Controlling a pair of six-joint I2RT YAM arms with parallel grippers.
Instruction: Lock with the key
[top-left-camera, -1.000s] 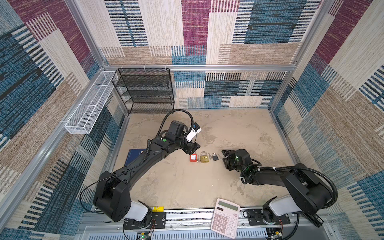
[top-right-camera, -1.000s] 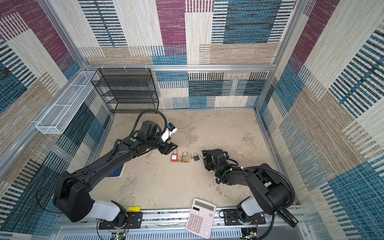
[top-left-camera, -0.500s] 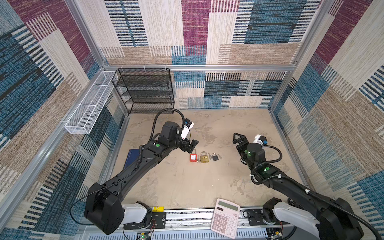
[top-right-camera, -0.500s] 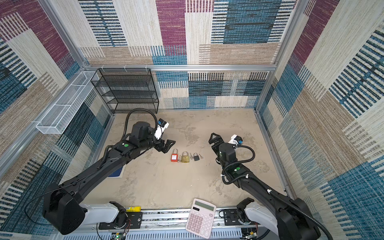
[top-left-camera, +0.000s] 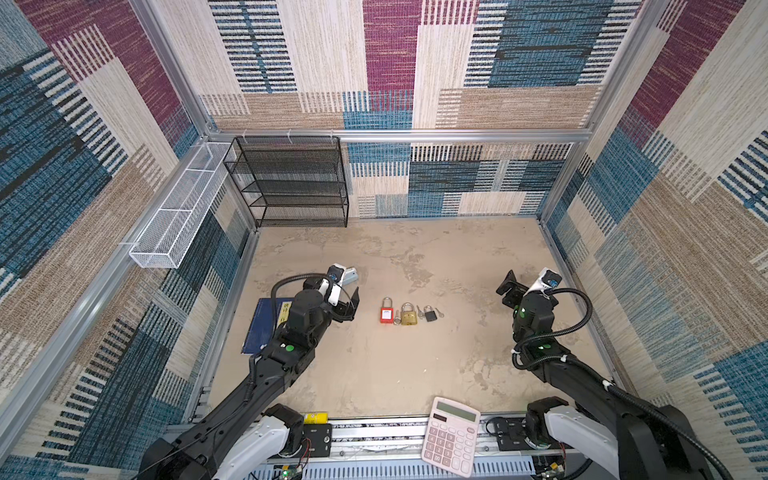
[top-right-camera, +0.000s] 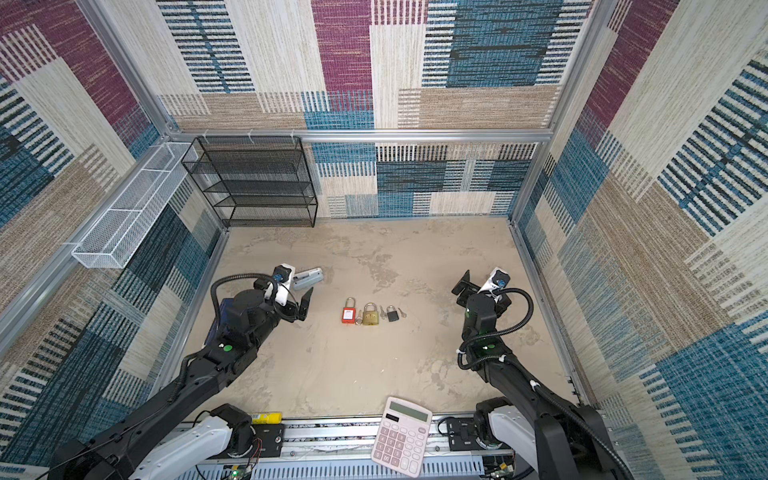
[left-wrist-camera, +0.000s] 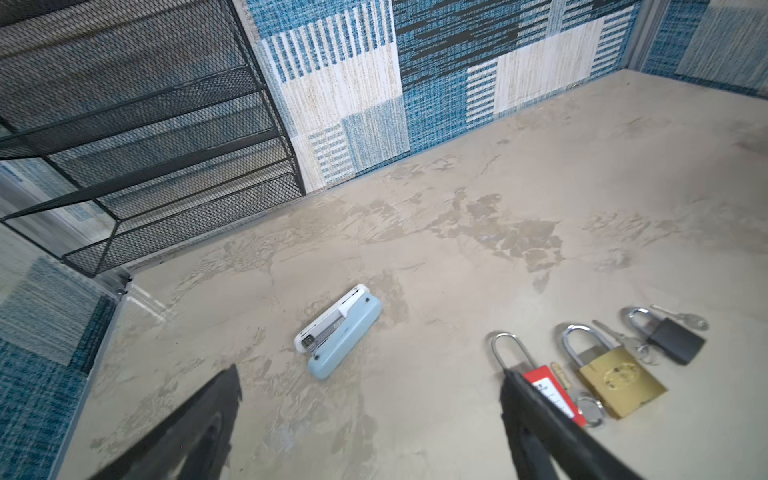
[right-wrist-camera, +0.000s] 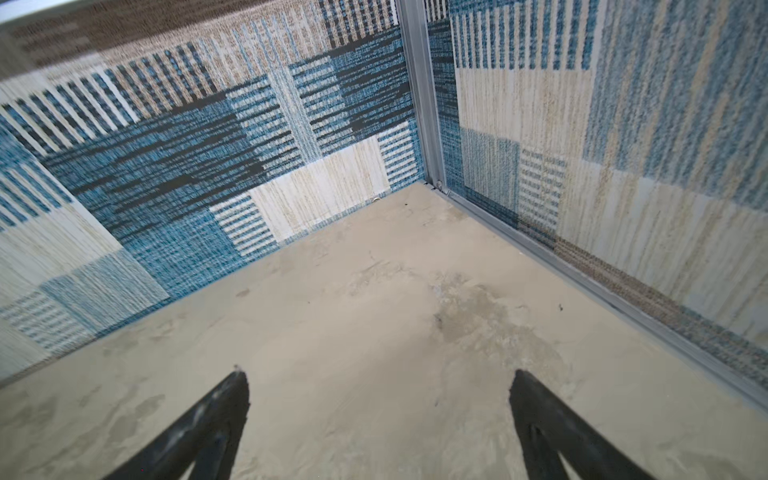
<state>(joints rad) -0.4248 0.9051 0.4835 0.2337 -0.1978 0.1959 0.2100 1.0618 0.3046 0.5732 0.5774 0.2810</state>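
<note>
Three padlocks lie in a row mid-table: a red one (top-left-camera: 386, 314), a brass one (top-left-camera: 409, 316) and a small black one (top-left-camera: 430, 314), all with shackles pointing to the back wall. A key (left-wrist-camera: 690, 321) lies beside the black padlock, another key (left-wrist-camera: 619, 334) between brass and black, and a keyring (left-wrist-camera: 590, 409) by the red padlock (left-wrist-camera: 548, 386). My left gripper (top-left-camera: 347, 305) hangs open and empty just left of the red padlock. My right gripper (top-left-camera: 509, 291) is open and empty far to the right, and its wrist view shows only bare table between the fingers (right-wrist-camera: 232, 395).
A light blue stapler (top-left-camera: 349, 275) lies behind the left gripper. A blue book (top-left-camera: 264, 328) sits under the left arm. A pink calculator (top-left-camera: 451, 434) rests on the front rail. A black mesh shelf (top-left-camera: 291, 183) and a white wire basket (top-left-camera: 178, 224) stand at the back left.
Both grippers have opened and drawn back from the padlocks. The right arm swung away to the right side; the left arm pulled back to the left. The padlocks stay put.
</note>
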